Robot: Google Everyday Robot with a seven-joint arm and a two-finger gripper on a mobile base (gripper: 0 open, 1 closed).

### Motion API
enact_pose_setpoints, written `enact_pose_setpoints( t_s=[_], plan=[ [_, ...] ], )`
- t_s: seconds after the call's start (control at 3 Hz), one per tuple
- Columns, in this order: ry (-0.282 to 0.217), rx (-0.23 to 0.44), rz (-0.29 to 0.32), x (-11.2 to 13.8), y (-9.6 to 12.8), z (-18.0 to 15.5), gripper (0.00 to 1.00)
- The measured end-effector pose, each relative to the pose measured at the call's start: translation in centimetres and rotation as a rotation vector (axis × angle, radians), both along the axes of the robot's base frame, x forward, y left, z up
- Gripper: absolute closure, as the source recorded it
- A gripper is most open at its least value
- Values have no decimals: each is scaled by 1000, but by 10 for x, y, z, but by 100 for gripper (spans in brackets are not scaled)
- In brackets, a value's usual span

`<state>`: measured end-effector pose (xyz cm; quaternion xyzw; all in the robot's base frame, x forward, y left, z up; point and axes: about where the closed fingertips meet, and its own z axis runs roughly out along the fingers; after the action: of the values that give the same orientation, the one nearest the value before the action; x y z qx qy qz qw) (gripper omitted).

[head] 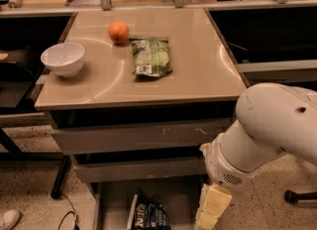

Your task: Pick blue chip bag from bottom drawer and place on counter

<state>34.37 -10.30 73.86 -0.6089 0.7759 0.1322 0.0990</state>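
Observation:
The blue chip bag [151,216] lies in the open bottom drawer [113,200], near its middle, with white lettering showing and its lower part cut off by the picture's edge. My gripper [212,209] hangs by the drawer's right side, just right of the bag, cream-coloured and running out of the bottom of the view. The big white arm [262,130] above it covers the cabinet's right front corner. The beige counter [198,70] tops the cabinet; the two upper drawers are closed.
On the counter sit a white bowl [63,58] at the left, an orange [119,31] and a green snack bag [151,56] in the middle. A black chair foot [299,197] stands on the floor at the right, a shoe [7,219] at the lower left.

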Motion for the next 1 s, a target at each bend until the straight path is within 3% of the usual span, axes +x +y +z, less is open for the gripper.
enact_pose_setpoints(
  t_s=[0.33, 1.0],
  plan=[
    [28, 19, -6, -1, 2, -11, 0],
    [169, 57, -57, -9, 16, -117, 0]
  ],
)
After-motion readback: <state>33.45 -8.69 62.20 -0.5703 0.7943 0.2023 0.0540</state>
